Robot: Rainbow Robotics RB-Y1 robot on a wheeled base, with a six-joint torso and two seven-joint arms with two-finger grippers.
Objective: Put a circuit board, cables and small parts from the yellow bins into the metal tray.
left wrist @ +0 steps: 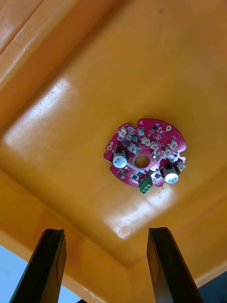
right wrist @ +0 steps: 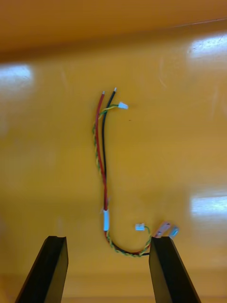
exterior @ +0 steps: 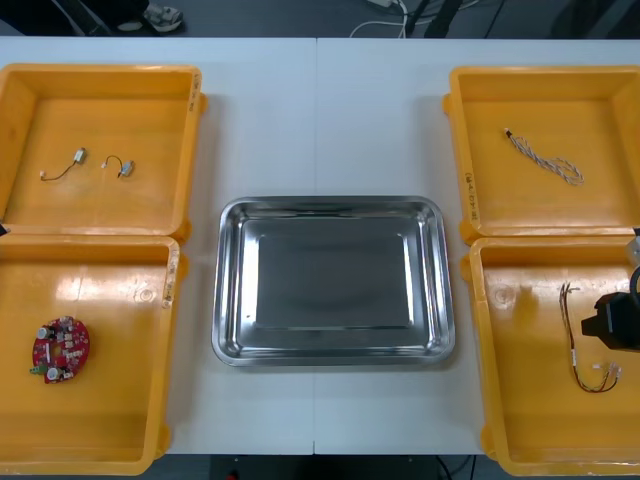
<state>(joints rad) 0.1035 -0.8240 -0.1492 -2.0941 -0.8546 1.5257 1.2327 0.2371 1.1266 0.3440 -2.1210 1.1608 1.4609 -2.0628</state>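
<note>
Over the near right yellow bin (exterior: 540,420), the right gripper (right wrist: 108,239) hovers with jaws spread above a red and yellow cable (right wrist: 104,165), whose curled end lies just beside one finger. Over the near left yellow bin (exterior: 120,420), the left gripper (left wrist: 106,232), jaws also spread, faces a round red circuit board (left wrist: 144,154) lying on the bin floor. Between the bins sits the bare, shiny metal tray (exterior: 228,290). Farther back, the far left bin (exterior: 100,110) holds two small metal parts (exterior: 78,157) on wires. The far right bin (exterior: 560,100) holds a twisted whitish cable (exterior: 545,158).

Right gripper (exterior: 602,322) cut off at edge; cable (right wrist: 101,156) partly behind it.
</note>
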